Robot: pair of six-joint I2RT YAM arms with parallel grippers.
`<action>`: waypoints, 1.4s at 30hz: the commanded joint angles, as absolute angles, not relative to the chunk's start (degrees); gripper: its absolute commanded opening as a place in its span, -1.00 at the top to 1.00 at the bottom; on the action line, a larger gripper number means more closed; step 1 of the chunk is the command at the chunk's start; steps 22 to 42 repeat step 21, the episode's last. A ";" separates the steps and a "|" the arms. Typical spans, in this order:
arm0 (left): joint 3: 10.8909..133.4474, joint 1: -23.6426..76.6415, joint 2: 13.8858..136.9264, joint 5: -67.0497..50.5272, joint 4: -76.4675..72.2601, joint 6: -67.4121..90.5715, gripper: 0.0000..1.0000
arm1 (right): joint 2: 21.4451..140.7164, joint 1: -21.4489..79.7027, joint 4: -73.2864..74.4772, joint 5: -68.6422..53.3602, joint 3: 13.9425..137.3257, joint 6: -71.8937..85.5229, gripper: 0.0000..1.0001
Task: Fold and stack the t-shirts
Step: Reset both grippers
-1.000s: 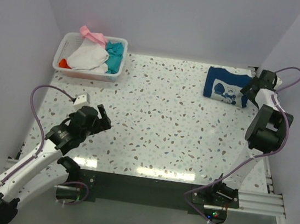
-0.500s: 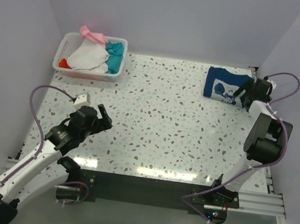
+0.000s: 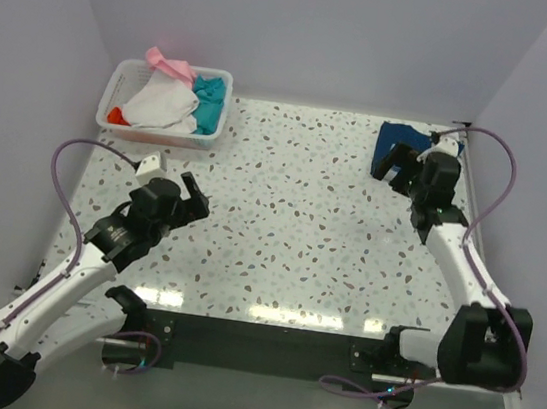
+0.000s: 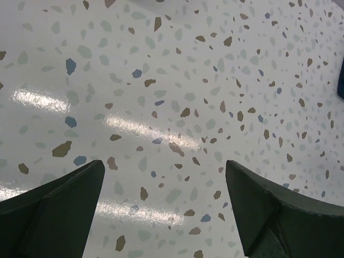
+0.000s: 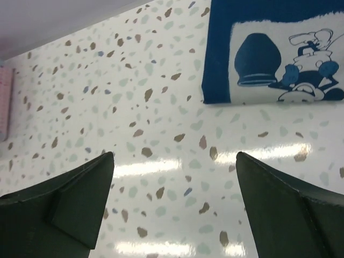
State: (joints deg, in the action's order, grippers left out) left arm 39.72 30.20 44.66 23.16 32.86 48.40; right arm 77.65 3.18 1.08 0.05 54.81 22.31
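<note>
My left claw (image 4: pixel 164 166) hangs with its fingers wide apart and nothing between them. Straight below it is only bare speckled tabletop (image 4: pixel 161 64). My right claw (image 5: pixel 174 156) is just as wide and grips nothing.

The folded navy tee (image 5: pixel 217 59) lies flat just ahead of the right claw and off to its right, print side up. Its long axis runs across the claw's line of approach. Its near edge is close, but I see no contact.

The unfolded tees sit far ahead of the left claw and to its left, heaped in the white basket (image 3: pixel 166 136). The white one (image 3: pixel 161 104) is on top in the middle, with the teal one (image 3: pixel 208 95) at the claw's right. The pink one (image 3: pixel 168 62) is draped over the far rim, and an orange-red one (image 3: pixel 114 115) peeks out at the left end.

I judge the left arm the nearer for the next pick. Open tabletop lies between claw and basket, so only the near wall of the basket stands in the way. I'd come in from above, over that wall, and take the white one first.
</note>
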 commanded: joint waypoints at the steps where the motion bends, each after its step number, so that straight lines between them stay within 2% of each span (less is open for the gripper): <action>1: 42.19 30.41 45.79 26.63 28.39 47.46 -1.00 | 66.65 2.46 3.07 -4.04 45.57 26.54 -0.98; 6: 43.50 30.32 46.76 28.38 28.03 46.50 -1.00 | 47.85 2.46 9.30 -5.45 37.10 26.28 -0.97; 13: 43.33 30.32 47.02 31.73 29.62 47.28 -1.00 | 37.54 2.46 21.52 0.61 39.64 23.82 -0.98; 21: 40.17 30.32 43.25 32.61 32.34 49.83 -1.00 | 38.05 2.46 20.13 -4.74 36.56 22.94 -0.98; 42: 40.17 30.32 43.25 32.61 32.34 49.83 -1.00 | 38.05 2.46 20.13 -4.74 36.56 22.94 -0.98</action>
